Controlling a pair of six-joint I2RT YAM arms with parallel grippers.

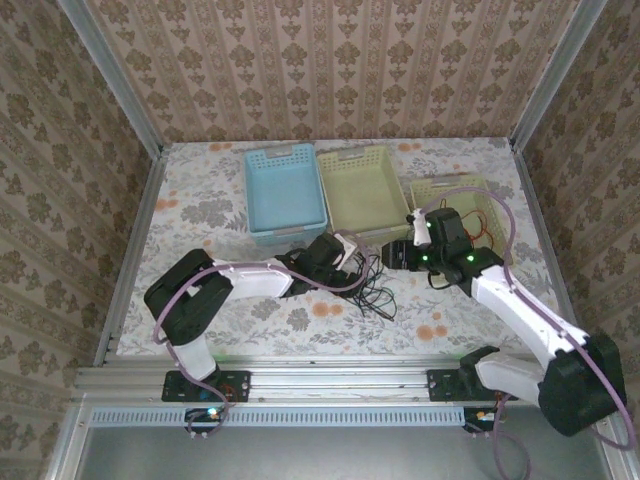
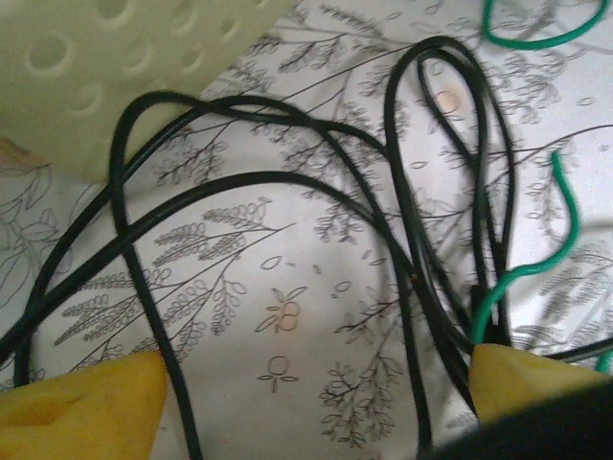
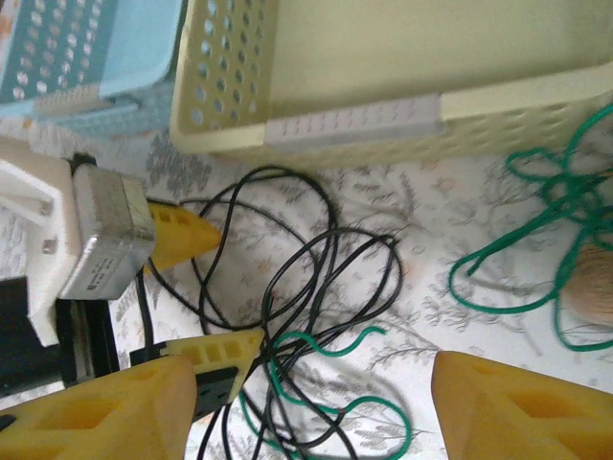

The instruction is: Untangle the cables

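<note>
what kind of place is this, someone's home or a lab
Most likely a staged robot test cell, not a home: wallpapered panels sit in a metal frame, the left arm and right arm are bolted to a rail, and baskets and cables lie on a floral table.

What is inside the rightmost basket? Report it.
Thin red cables lie inside the basket; the right arm covers its near left part, hiding whatever lies there.

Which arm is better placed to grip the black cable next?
Left, probably. The left tool is open and low, with the black cable between its fingers. The right tool is open too, but farther away.
</note>
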